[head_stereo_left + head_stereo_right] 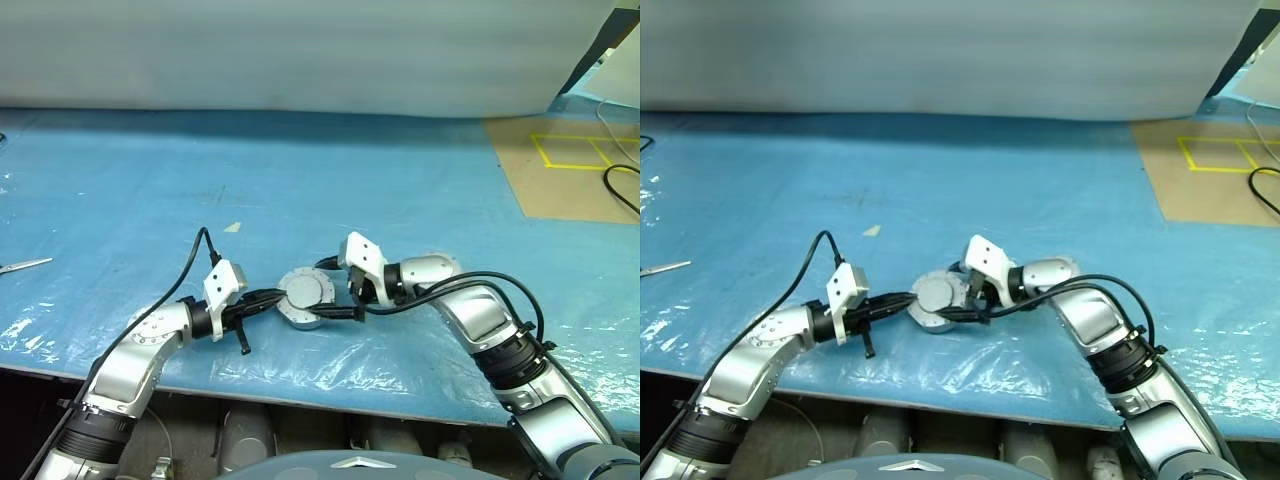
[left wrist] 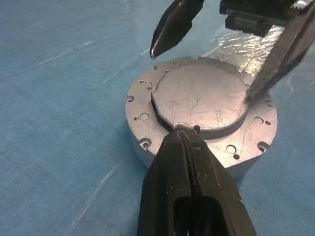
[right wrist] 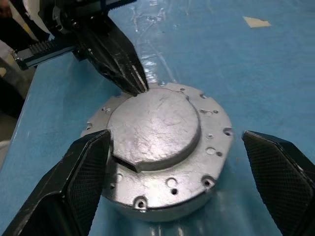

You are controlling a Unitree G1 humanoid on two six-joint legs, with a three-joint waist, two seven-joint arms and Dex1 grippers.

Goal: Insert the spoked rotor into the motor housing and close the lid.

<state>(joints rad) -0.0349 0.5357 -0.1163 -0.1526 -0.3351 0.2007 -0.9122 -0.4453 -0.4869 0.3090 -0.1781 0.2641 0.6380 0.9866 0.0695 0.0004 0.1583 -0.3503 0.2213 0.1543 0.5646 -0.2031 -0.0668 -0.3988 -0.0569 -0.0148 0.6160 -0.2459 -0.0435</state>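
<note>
The motor housing (image 1: 303, 312) is a round silver-grey drum lying on the blue table sheet (image 1: 300, 190). Its lid (image 2: 202, 101) lies flat on top, plain grey face up. The spoked rotor is hidden. My left gripper (image 2: 182, 138) is shut, with its tips resting at the near edge of the lid's raised centre; it also shows as dark closed fingers (image 3: 129, 73) in the right wrist view. My right gripper (image 3: 174, 141) is open, one finger over the housing's top at the lid's edge and the other just off the housing's back edge.
A thin metal tool (image 1: 25, 265) lies at the table's far left, and a small pale scrap (image 1: 232, 227) sits behind the housing. Brown board with yellow tape (image 1: 570, 170) and a black cable (image 1: 622, 190) are at the back right. The table's front edge runs close below both arms.
</note>
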